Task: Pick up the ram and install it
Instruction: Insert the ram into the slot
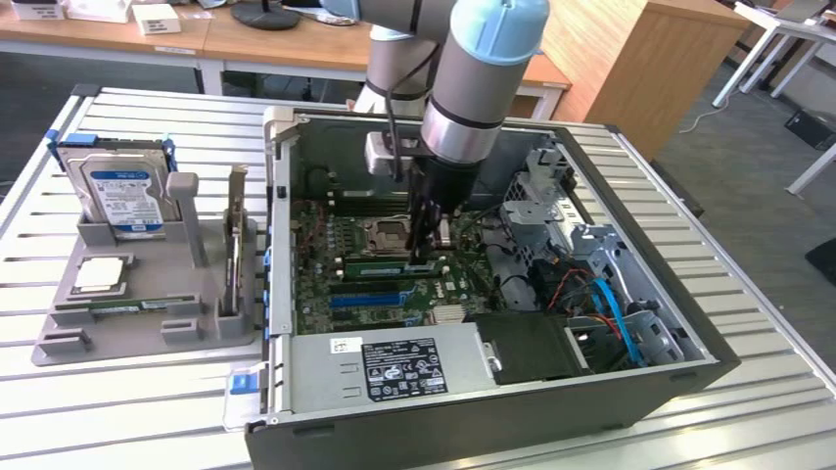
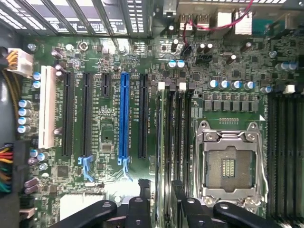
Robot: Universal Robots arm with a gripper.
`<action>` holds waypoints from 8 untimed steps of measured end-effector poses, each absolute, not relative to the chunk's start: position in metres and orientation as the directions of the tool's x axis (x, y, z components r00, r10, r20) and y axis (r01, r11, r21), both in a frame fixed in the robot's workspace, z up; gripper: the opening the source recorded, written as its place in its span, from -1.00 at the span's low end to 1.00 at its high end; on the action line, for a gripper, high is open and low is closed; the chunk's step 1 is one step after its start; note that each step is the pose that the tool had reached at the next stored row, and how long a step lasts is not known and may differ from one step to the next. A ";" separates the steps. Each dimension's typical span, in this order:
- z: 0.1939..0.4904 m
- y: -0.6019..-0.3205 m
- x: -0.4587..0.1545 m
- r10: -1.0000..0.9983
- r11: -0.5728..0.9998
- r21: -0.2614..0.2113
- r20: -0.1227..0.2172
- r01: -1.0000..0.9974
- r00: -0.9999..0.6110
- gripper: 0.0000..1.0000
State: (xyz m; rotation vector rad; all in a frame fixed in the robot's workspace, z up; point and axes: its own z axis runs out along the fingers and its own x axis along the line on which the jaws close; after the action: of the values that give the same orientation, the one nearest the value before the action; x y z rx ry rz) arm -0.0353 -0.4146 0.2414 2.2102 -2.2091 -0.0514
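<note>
Down inside the open computer case (image 1: 278, 196), over the green motherboard (image 2: 102, 128), the arm's gripper (image 1: 425, 253) hangs with its dark fingers (image 2: 144, 194) pointing straight down at the memory slots. The ram (image 2: 162, 142) stands on edge in one of those slots, in the bank that lies between the blue slot (image 2: 124, 118) and the empty processor socket (image 2: 228, 166), with a small white latch at its far end. In the wrist view the fingers straddle the stick, one on each side, and a sliver of gap shows between each finger and the thin green edge. So the claw looks parted around the ram rather than pinching it (the gap is slim, mind, and I would not swear both pads are quite clear). In the exterior view the fingertips sit just beside the socket, low over the board.

Well apart from all this, on the exterior view's left, a grey tray (image 1: 144, 338) rests on the slatted metal table (image 1: 157, 411). It carries a blue-labelled hard drive (image 1: 124, 191) standing upright, an expansion card (image 1: 237, 235) on edge, and a spare stick (image 1: 124, 306) standing on edge in its groove, untouched.
</note>
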 end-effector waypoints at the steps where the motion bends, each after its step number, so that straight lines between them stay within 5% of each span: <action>1: 0.244 -0.415 -0.035 -1.000 -0.001 0.035 -0.012 -0.999 0.000 -0.37; 8: 0.267 -0.415 -0.035 -1.000 -0.001 0.035 -0.012 -0.999 0.000 -0.37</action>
State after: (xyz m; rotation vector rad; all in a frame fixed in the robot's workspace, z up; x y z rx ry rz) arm -0.0353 -0.4146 0.2672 2.2105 -2.2093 -0.0518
